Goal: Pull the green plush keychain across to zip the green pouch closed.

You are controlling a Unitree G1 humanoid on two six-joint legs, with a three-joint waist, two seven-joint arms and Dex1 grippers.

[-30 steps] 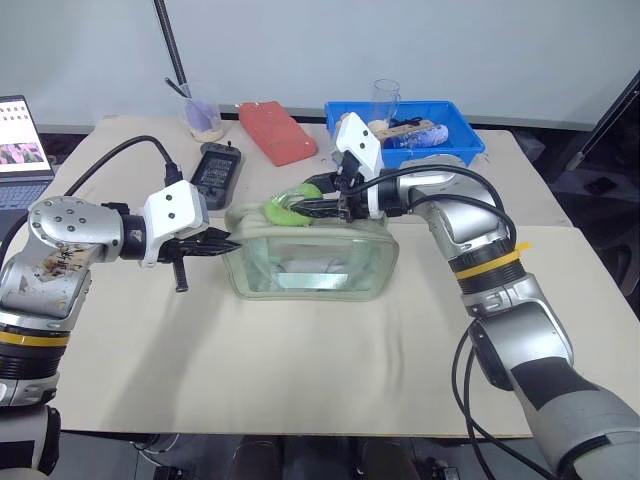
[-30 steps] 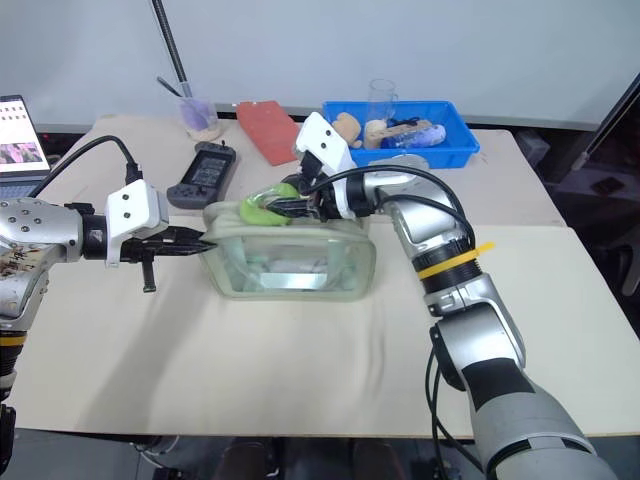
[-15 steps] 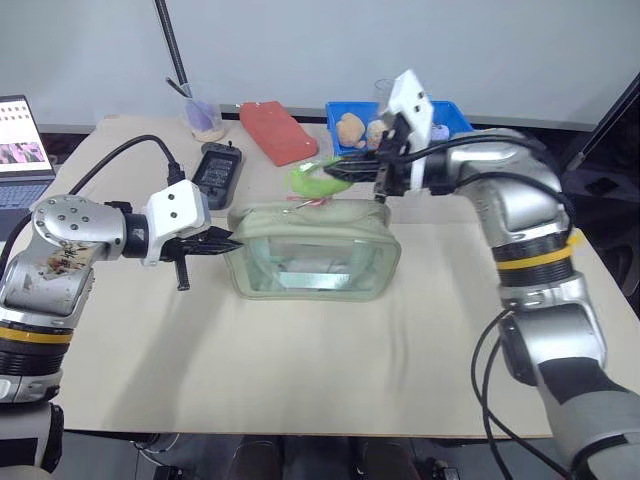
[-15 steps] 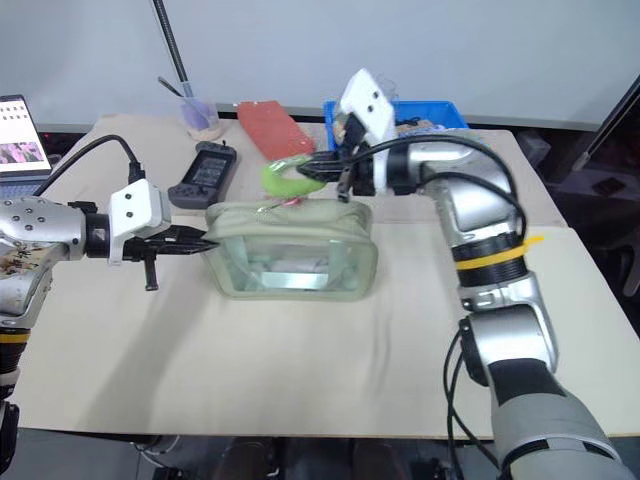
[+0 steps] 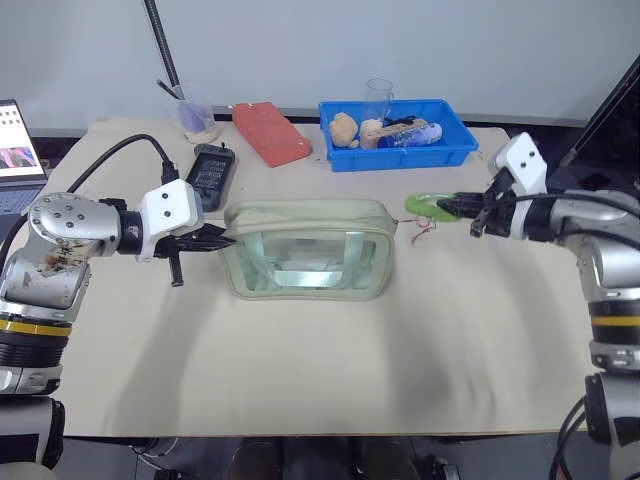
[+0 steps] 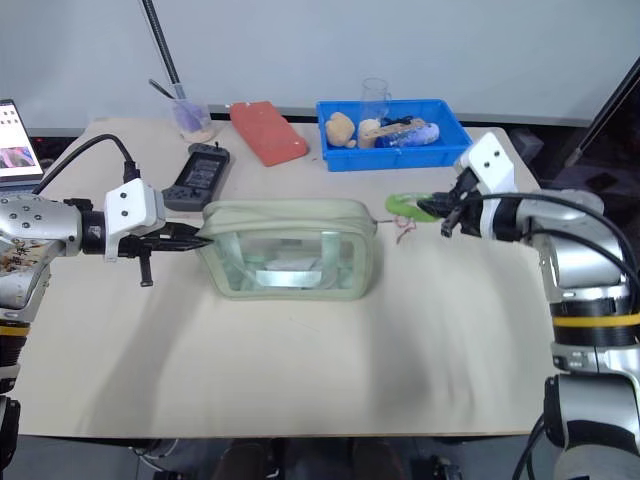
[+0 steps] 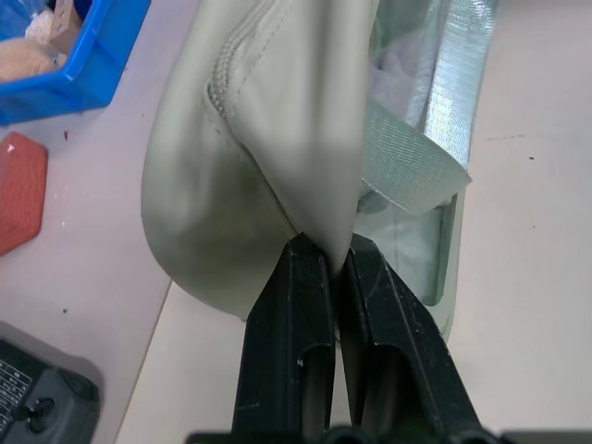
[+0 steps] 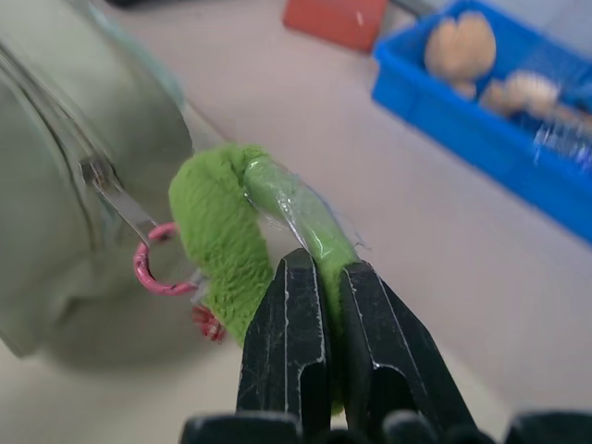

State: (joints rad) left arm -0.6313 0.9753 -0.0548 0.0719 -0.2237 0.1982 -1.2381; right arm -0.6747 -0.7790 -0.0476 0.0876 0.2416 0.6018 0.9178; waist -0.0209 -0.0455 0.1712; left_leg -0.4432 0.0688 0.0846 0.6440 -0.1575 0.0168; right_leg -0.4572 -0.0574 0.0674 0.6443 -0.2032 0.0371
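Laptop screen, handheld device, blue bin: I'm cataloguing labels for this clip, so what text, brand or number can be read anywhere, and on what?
None can be read.
Open laptop screen: coloured images, too small to read.
Dark handheld device with keypad: key markings too small.
Bottle in the blue plastic bin: label too blurred.

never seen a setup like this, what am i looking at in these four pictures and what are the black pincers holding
This is a two-armed robot at a table. The two wide pictures come from cameras in its head, looking down over its arms. The two close-ups come from a camera on each wrist, looking along that arm's black fingers.

The left gripper is shut on the end of the green pouch, steadying it. The right gripper is shut on the green plush keychain, which hangs from the zipper pull by a pink ring, past the pouch's other end.

Also on the table: a blue tray of small items, a red case, a black handheld device and a cup.
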